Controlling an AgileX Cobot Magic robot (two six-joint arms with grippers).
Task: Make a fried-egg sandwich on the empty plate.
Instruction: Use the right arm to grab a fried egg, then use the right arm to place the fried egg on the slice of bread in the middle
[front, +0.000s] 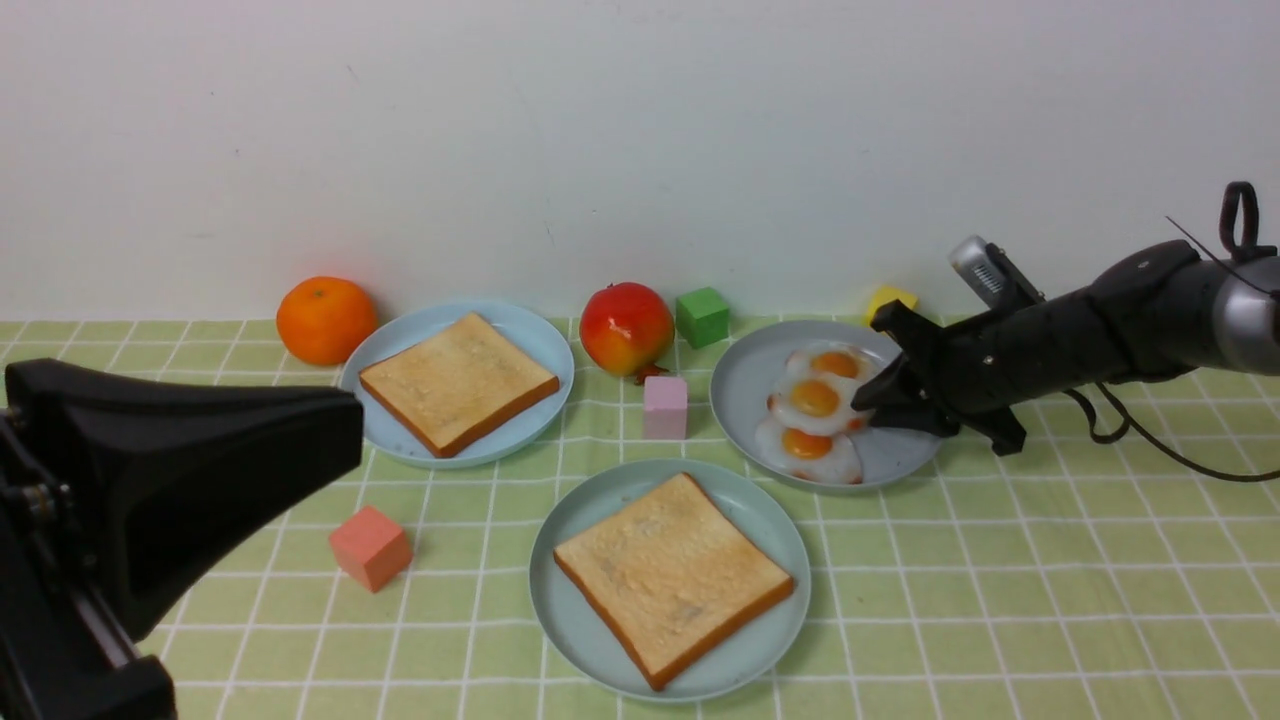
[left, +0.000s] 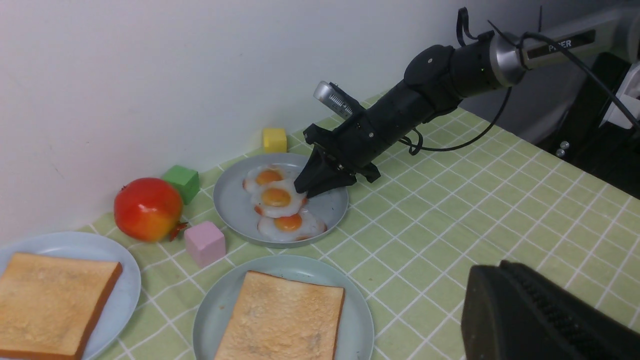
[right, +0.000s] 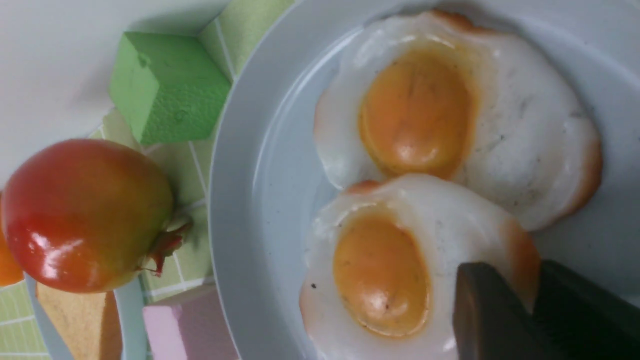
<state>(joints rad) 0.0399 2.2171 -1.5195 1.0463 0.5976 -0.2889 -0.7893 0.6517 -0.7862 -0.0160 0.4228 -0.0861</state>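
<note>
Left end effector (front: 340, 430) nearest, high at left over worktop (front: 1000, 600); cannot tell how far open. Grey-teal plate (front: 580, 630) front centre, toast (front: 672, 575) flat on it. Second toast (front: 458, 382) on blue plate (front: 530, 345), back left. Three eggs (front: 806, 445) overlapping on grey plate (front: 740, 390), back right. Right end effector (front: 870, 405) down at that plate, fingers (right: 480, 310) nearly closed, pinching brown rim of middle egg (front: 812, 400).

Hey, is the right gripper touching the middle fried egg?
Touching. The right wrist view shows the right gripper pinching the browned edge of the middle fried egg between its fingers.
</note>
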